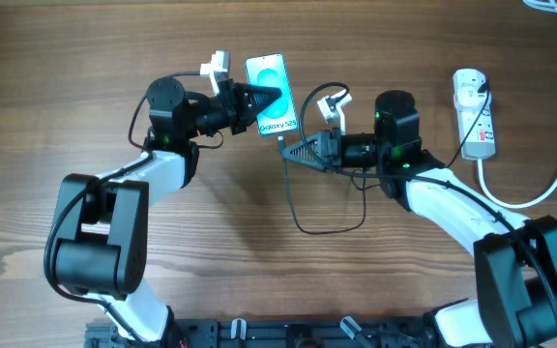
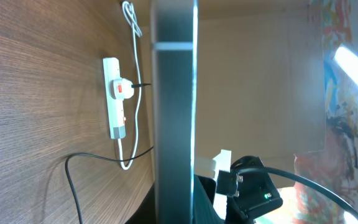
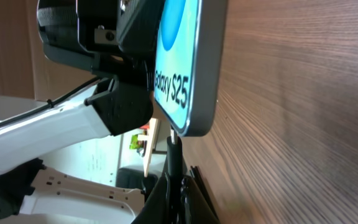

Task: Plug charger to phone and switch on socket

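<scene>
Overhead view, items as they lie

1. Phone (image 1: 267, 73): flat rectangle, screen up, lit teal-blue, with a pale edge. It is held near the middle of the table (image 1: 85, 68). I cannot tell whether its back touches the wood.
2. Writing on the phone: "Galaxy S25" in dark letters at the end nearest my right arm, readable from overhead and in the right wrist view.
3. My left gripper (image 1: 271, 97): clamped on the phone from its long side, dark fingers lying across the screen. The left wrist view shows only the phone's thin grey edge running up the centre.
4. Charger (image 1: 294, 208): thin black cable. Its small silver connector tip meets the phone's "Galaxy" end, and the slack lies in a loop on the table below my right wrist.
5. My right gripper (image 1: 290, 149): pinched tight on the charger's connector just short of the phone.
6. Socket (image 1: 476, 121): long white power strip with one rounded end and red switch marks, lying well apart at the far right. A black lead leaves it beside a red mark.
7. White lead (image 1: 511, 204): thicker, curving away from the strip's end
</scene>
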Motion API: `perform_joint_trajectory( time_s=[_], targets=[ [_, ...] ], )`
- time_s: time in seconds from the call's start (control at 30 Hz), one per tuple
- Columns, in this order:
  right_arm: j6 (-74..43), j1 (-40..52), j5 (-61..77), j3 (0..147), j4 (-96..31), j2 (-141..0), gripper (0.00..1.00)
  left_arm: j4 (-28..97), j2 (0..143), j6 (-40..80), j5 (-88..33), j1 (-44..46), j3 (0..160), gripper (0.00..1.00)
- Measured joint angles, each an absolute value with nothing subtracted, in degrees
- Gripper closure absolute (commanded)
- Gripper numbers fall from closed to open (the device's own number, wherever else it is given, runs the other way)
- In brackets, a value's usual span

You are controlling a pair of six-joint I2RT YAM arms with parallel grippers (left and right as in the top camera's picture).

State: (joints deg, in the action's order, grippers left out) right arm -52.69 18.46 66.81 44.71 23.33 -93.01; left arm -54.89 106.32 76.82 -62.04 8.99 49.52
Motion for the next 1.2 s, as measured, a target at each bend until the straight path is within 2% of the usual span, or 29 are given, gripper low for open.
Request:
perform_joint_trajectory(
  time_s=[1.2],
  targets=[
    [-53.84, 18.17, 66.83, 44.71, 24.1, -93.01, 0.96, -54.89, 106.32, 76.82, -62.02, 9.65, 49.52, 0.96]
  ],
)
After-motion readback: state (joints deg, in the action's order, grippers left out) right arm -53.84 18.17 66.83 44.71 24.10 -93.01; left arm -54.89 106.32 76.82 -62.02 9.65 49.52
